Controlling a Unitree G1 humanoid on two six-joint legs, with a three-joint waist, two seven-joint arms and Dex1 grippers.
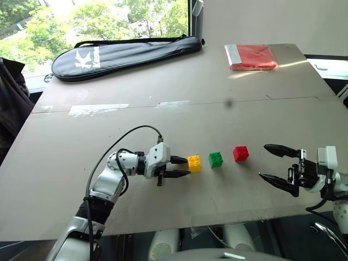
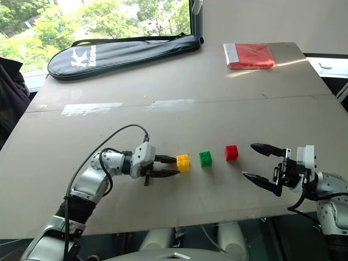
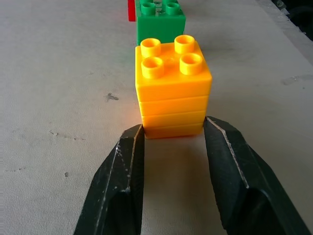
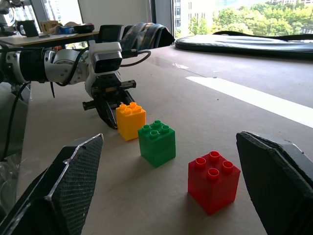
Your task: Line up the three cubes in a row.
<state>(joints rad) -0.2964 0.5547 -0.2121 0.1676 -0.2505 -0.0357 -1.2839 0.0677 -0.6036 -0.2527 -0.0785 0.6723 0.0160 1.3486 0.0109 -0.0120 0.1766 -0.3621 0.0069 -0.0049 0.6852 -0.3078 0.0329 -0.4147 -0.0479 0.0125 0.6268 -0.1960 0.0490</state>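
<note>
Your three cubes sit in a row on the table (image 1: 65,179), near side, roughly centre, running left to right w/ a slight tilt toward the far side at the right end. Order: yellow cube (image 1: 194,163) leftmost, green cube (image 1: 216,159) in the middle, red cube (image 1: 241,153) rightmost. All upright, studs up. Small gaps between each; none touching.

Your left gripper (image 1: 187,167) lies low over the table, pointing right at the yellow cube. Fingers part-open, one tip each side of the cube's left end. In the left wrist view the fingertips (image 3: 128,147) sit at the bottom corners of the yellow cube (image 3: 173,88); can't tell if they touch or just clear it. No clamp evident. Green cube (image 3: 160,19) directly behind it in that view, a sliver of red beyond.

Your right gripper (image 1: 262,160) is right of the red cube, apart from it, pointing left, level. Jaws spread wide, nothing between them. Right wrist view looks down the row: red cube (image 4: 213,181) closest, then green (image 4: 156,142), then yellow (image 4: 130,120) w/ the left gripper (image 4: 108,105) behind it.

Far side of table: dark racket bag (image 1: 125,54) at far left, flat red packet (image 1: 251,56) at far right, both well apart from the cubes. Pale tape strip (image 1: 98,109) mid-table, left.
</note>
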